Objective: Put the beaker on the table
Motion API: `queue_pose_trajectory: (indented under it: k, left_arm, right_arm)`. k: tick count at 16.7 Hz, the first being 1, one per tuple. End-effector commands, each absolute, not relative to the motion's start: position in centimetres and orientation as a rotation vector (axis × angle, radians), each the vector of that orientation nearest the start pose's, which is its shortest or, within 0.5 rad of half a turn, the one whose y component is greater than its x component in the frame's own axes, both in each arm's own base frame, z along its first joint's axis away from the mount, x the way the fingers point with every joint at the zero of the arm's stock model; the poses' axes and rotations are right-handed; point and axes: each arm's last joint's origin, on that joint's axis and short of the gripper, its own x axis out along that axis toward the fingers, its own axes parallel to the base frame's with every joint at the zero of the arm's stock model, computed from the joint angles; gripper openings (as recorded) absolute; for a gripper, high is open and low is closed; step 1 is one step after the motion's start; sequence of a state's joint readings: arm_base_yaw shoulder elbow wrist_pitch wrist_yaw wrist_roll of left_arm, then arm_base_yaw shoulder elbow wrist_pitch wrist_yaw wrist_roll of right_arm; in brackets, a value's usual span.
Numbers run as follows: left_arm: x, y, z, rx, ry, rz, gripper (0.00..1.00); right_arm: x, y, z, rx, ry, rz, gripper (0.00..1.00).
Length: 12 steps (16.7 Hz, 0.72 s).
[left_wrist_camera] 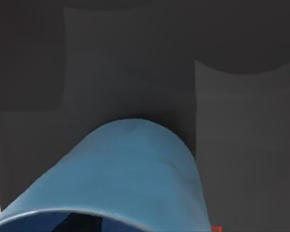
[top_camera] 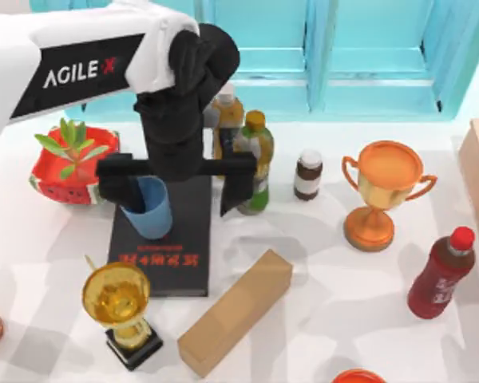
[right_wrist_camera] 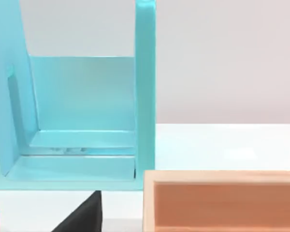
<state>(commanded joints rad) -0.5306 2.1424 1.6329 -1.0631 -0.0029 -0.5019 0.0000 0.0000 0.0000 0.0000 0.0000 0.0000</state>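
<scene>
The light blue beaker [top_camera: 149, 209] stands on a black book with red lettering [top_camera: 172, 247] at the left middle of the white table [top_camera: 319, 271]. My left gripper [top_camera: 174, 199] hangs over the book, open, fingers spread wide. The beaker sits just inside the finger [top_camera: 116, 187] on the left, far from the other finger. In the left wrist view the beaker [left_wrist_camera: 135, 174] looms close against the dark book cover [left_wrist_camera: 135, 58].
A gold trophy [top_camera: 118, 307] and a cardboard box [top_camera: 235, 311] lie in front of the book. Two tall bottles [top_camera: 255, 159] stand right behind it, with a watermelon planter [top_camera: 72, 163] on the left. An orange trophy [top_camera: 381, 191], small brown bottle [top_camera: 308, 174] and red bottle [top_camera: 441, 275] stand right.
</scene>
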Motion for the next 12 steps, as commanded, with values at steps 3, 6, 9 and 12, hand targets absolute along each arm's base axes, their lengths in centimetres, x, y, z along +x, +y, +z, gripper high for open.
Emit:
queue_pose_trajectory:
  k: [3,6,9,12]
  left_arm:
    - [35.75,-20.47,15.54,0.02,1.569,-0.012,1.0]
    - [35.75,-20.47,15.54,0.02,1.569,-0.012,0.85]
    - [35.75,-20.47,15.54,0.02,1.569,-0.012,0.62]
    - [35.75,-20.47,15.54,0.02,1.569,-0.012,0.4]
  right_arm:
    - [10.57,-0.12,16.0,0.0,0.0,0.0,1.0]
    - [10.57,-0.12,16.0,0.0,0.0,0.0,1.0]
    - [10.57,-0.12,16.0,0.0,0.0,0.0,1.0]
    - [10.57,-0.12,16.0,0.0,0.0,0.0,1.0]
